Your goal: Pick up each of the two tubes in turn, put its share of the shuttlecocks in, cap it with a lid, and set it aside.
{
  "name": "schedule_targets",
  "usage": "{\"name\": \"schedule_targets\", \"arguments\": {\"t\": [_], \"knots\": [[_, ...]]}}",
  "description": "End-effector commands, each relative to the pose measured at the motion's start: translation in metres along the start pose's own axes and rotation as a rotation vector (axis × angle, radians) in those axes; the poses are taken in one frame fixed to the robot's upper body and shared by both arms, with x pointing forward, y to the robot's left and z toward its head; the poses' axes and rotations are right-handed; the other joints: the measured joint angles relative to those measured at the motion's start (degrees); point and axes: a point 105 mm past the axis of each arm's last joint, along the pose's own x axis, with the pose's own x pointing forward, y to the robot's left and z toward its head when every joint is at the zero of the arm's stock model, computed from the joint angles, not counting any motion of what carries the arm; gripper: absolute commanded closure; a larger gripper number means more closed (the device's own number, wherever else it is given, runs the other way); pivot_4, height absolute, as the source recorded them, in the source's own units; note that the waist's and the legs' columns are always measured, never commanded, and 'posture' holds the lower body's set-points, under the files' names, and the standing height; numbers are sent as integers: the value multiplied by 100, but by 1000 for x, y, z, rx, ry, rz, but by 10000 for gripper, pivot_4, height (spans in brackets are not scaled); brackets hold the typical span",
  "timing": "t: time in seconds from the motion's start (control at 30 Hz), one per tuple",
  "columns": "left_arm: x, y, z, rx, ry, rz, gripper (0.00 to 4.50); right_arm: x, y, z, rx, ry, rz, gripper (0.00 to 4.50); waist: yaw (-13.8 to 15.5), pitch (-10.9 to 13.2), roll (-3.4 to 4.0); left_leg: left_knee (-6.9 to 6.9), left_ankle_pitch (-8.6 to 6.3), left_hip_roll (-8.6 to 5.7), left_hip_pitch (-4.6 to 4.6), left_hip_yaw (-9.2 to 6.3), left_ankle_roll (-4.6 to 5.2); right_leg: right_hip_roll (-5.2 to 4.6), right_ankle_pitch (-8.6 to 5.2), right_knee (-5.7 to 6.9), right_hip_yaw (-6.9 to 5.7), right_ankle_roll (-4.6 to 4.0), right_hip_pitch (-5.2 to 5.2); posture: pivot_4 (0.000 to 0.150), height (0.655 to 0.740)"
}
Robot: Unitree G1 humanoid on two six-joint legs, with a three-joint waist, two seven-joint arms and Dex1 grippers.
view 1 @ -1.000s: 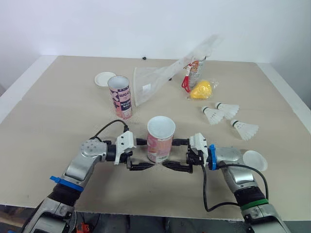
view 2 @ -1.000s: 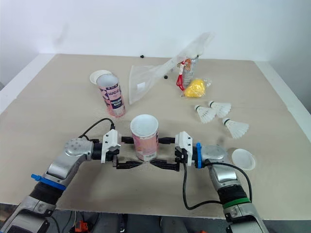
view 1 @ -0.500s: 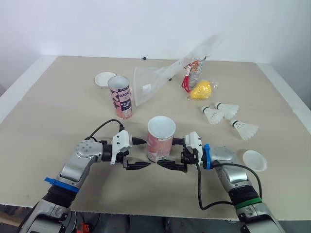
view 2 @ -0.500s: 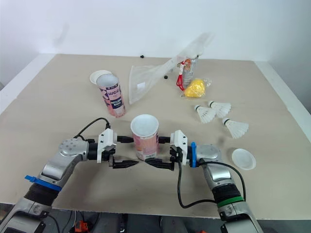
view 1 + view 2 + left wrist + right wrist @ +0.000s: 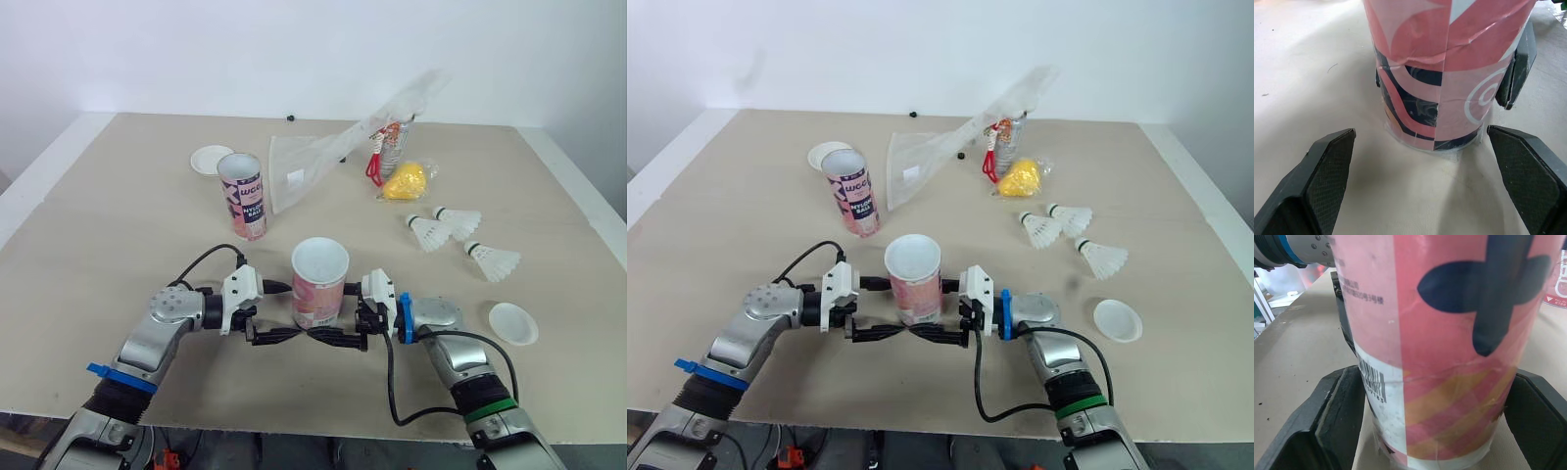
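Near tube (image 5: pixel 319 289): stands upright on the worktop (image 5: pixel 118 225), mouth open upward, long axis vertical, between the two hands.
Left hand (image 5: pixel 279 311): released; its fingers are spread wide of the tube's base and clear of it, with the tube at its 3 o'clock.
Right hand (image 5: pixel 345 313): released; its fingers straddle the tube just beside the wall, and contact cannot be told. The tube is at its 9 o'clock.
Nearer hand: judged the right, since the tube sits deeper between its fingers.
Tube material: a printed pink, white and navy wrap, glossy and slightly creased, on a rigid cylinder; probably light and easy to tip.
Second tube (image 5: pixel 243 194): upright and uncapped, at 11 o'clock from the near tube.
Shuttlecocks (image 5: pixel 429 231): three with white feathered skirts lie at 2 o'clock, well apart from the tube.
Lids (image 5: pixel 513 323): shallow white discs, one at 3 o'clock and one (image 5: pixel 212 159) at 11 o'clock.
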Motion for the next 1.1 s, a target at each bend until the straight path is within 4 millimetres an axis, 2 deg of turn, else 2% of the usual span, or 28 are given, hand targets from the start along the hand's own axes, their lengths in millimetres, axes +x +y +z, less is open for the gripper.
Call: {"name": "schedule_targets", "arguments": {"t": [0.03,0.53,0.7,0.8,0.87,0.9,1.1], "knots": [[-2,0,14,42,-42,10,0,8,-1,5,-26,-17,16,1299,-1,0,0,0,0,2,1,0,0,2,1,0,0,-1,0,1500,7400],[-10,-4,24,-32,-129,17,0,21,-3,1,-28,-20,38,1299,-3,-1,-1,2,3,12,17,7,-4,8,5,11,-1,-9,3,1500,7400],[-19,-4,19,-37,-115,33,0,21,-5,0,-28,-19,40,1299,-7,-1,-2,1,5,15,23,9,-6,9,5,21,-2,-14,2,1500,7400],[-21,-5,17,-25,-106,32,0,20,-4,-2,-29,-11,51,7697,-7,-1,-2,1,9,15,29,10,-12,9,5,25,-2,-16,4,1500,7400],[-21,-6,15,-8,-91,30,0,19,-4,-3,-31,-5,51,15991,-7,-1,-2,1,10,15,31,11,-14,9,5,26,-1,-17,5,1500,7400],[-22,-5,13,0,-83,34,0,18,-5,-3,-34,-1,48,17252,-7,-1,-2,1,10,15,32,11,-15,9,3,27,-1,-20,5,1500,7400],[-23,-3,11,36,-70,44,0,12,-6,-1,-47,2,35,17252,-5,-1,-2,1,13,15,33,12,-17,8,-5,30,0,-36,5,1500,7400]]}}
